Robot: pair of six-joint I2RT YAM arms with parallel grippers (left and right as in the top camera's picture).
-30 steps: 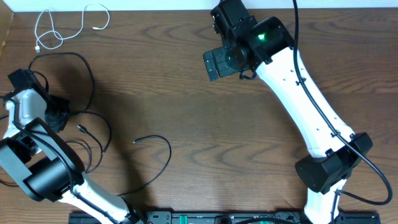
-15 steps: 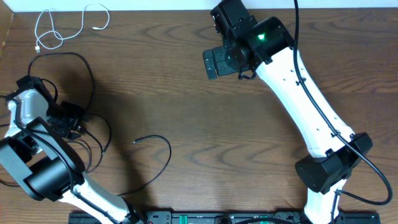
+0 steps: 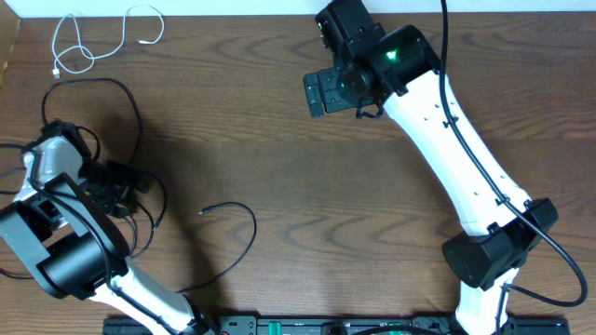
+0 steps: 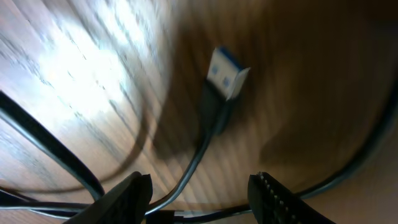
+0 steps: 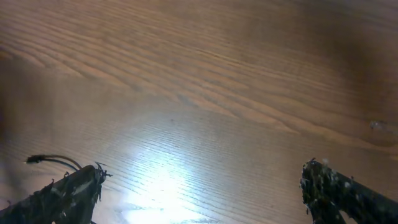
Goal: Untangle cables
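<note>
A thin white cable [image 3: 88, 42] lies in loose loops at the far left corner of the table. Thin black cables [image 3: 135, 112] loop along the left side, and one [image 3: 244, 228] ends in a small plug [image 3: 203, 210] near the middle. My left gripper [image 3: 126, 181] is low over the black loops. In the left wrist view it is open [image 4: 202, 202], with black cables running between its fingers and a blue-tipped USB plug [image 4: 227, 74] just ahead. My right gripper [image 3: 326, 93] hovers open and empty at the back centre; it also shows in the right wrist view [image 5: 205, 193], where a cable end [image 5: 53, 160] shows far left.
The wooden table [image 3: 298, 186] has a white wall strip along its far edge. The right arm's base [image 3: 489, 251] stands at the front right with its thick black cord [image 3: 559, 251]. A black rail [image 3: 326, 326] runs along the front edge.
My left gripper has moved right and toward the front, from the table's left edge onto the black cable loops. The right arm has not moved.
</note>
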